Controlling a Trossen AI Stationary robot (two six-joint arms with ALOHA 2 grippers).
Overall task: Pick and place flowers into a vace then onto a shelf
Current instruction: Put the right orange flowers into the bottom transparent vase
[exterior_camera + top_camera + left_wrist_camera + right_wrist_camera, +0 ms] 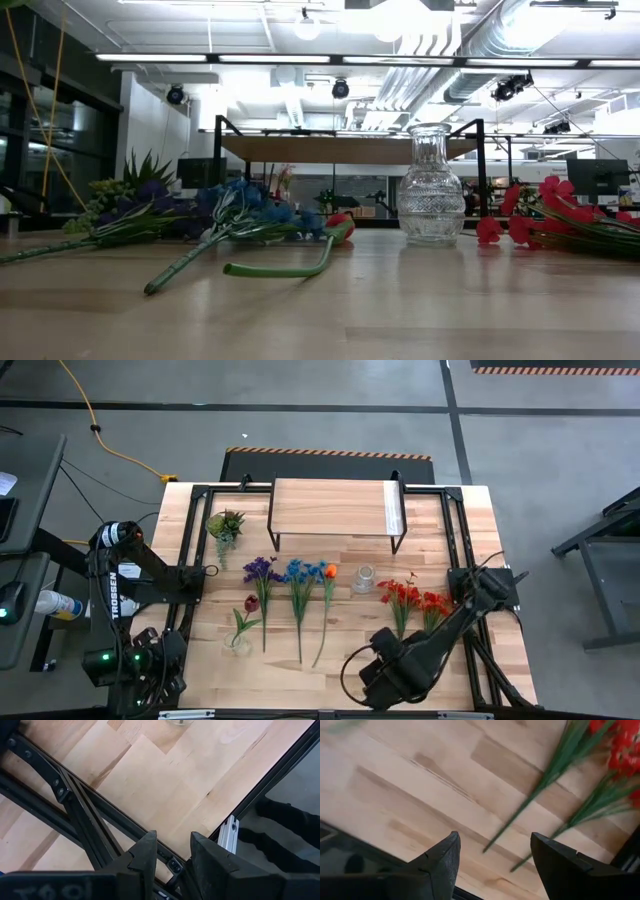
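Right gripper (492, 855) moved well above the table near its front edge, jaws apart and empty, the stem ends of two red flowers (412, 600) lying just ahead of it. Left gripper (172, 852) waited at the front-left corner over the black frame, fingers parted a little, holding nothing. Purple flower (262, 572), blue flowers (300, 572) and orange flower (329, 572) lay flat mid-table; the clear glass vase (365, 578) stood upright between them and the reds; the shelf (330, 508) sat at the back, bare. Risks, as judged: the thin stems lie close together, so a grab could snag both or slide off; the narrow-necked vase could tip when a stem is pushed in. Surface was a pale wood tabletop (470, 670); beyond it, a bright open workshop with ceiling ducts.
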